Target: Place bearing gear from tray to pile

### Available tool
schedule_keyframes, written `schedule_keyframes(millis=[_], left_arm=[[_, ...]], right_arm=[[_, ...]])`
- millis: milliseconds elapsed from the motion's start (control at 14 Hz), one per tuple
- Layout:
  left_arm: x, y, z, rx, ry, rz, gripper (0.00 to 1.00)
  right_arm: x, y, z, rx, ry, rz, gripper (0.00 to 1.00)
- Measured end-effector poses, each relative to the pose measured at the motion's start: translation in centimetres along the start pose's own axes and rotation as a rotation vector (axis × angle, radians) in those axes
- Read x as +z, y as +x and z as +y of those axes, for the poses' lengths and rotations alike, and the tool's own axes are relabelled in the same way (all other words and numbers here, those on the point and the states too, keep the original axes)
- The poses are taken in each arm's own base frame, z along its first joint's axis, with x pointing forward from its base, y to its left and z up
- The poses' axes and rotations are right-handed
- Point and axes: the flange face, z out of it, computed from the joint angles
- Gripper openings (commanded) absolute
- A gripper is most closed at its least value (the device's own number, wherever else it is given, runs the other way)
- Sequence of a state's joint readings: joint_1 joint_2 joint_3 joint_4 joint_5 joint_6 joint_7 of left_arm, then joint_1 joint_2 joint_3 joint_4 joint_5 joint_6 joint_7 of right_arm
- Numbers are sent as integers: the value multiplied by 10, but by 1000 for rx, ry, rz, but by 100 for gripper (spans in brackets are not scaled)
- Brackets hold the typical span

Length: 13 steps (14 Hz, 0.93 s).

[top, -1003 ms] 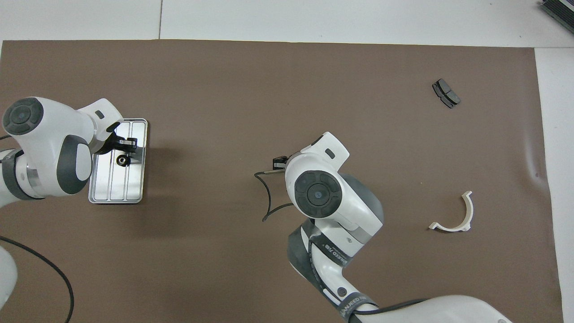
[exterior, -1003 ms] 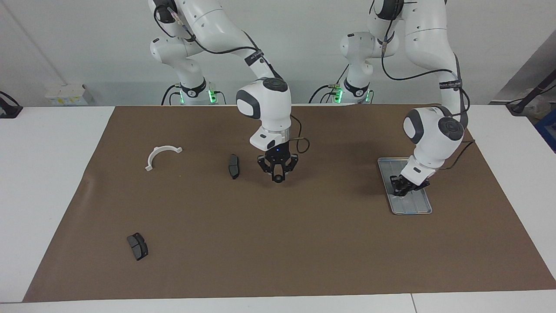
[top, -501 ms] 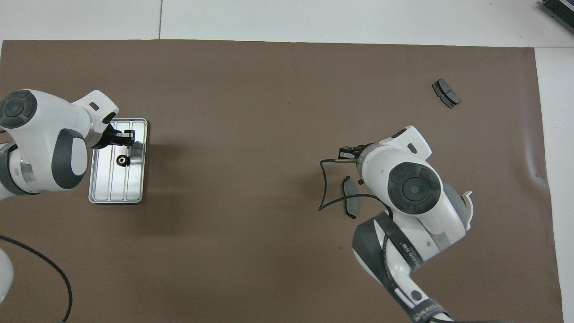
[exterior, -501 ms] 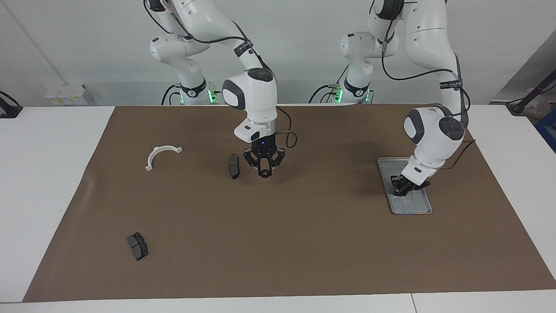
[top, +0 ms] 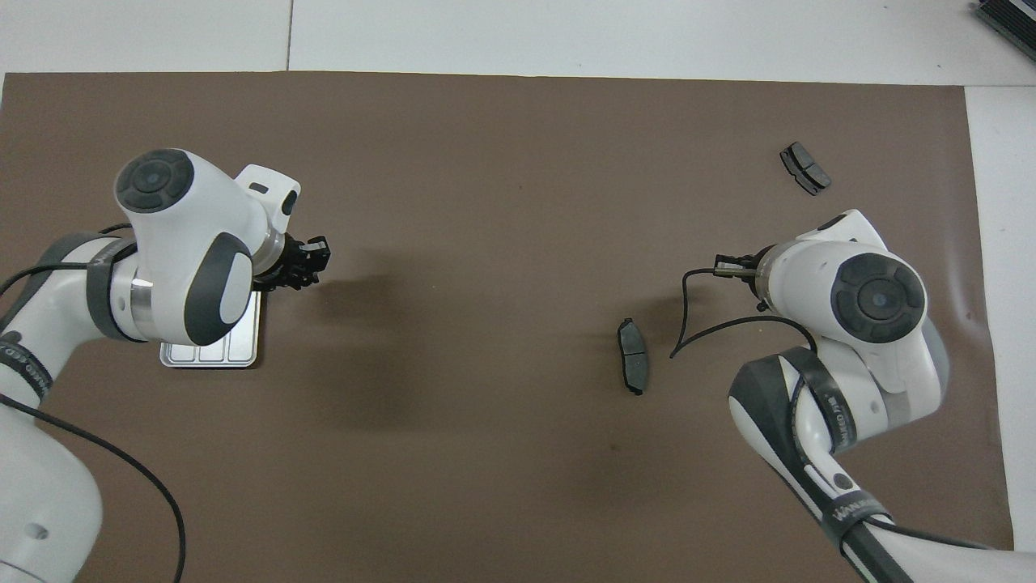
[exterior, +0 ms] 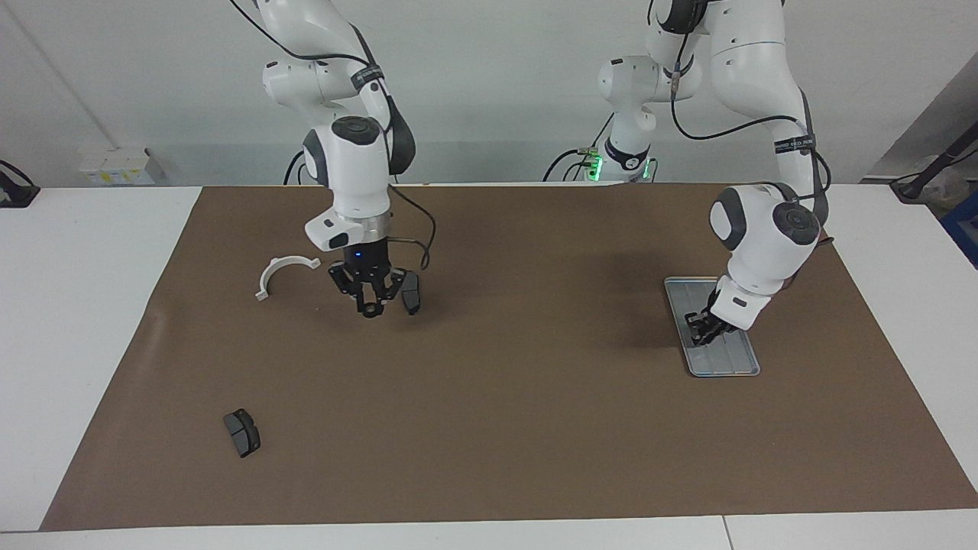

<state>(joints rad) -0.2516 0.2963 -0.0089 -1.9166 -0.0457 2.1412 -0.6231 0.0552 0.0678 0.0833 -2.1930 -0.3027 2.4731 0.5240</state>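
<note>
Carrying stage in hand. Gripped narrowly in right gripper [exterior: 371,304]: bearing gear [exterior: 370,311], left of centre in facing view, raised over the pile between white half-ring bracket [exterior: 284,273] and brake pad [exterior: 411,292]. Partly closed low beside tray [exterior: 726,363]: left gripper [exterior: 704,330], waiting. Next, by judgement: lower gently, release clear of brake pad.

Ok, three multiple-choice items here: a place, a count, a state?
1. Left gripper is over: A silver-grey ridged metal tray; B white half-ring plastic bracket; C bare brown mat.
2. Dark grey curved brake pads on the mat: A one; B two; C three.
3. Right gripper, between bracket and one pad: A open, empty; B shut on a small dark ring; C resting on tray.
C, it hangs above bare mat beside the tray; B, one beside the right gripper, one farther from the robots; B, ring sits at its fingertips.
</note>
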Motion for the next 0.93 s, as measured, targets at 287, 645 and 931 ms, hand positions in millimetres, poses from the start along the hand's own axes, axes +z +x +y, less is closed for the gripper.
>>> schedule_keyframes(millis=[287, 645, 931], left_arm=[[-3, -66, 74, -259, -1, 14, 8], [-3, -121, 133, -423, -90, 63, 13], [5, -141, 146, -452, -93, 61, 46]], right_arm=[[46, 9, 74, -86, -25, -47, 0], [90, 12, 121, -141, -28, -92, 6], [98, 16, 121, -146, -25, -99, 100]])
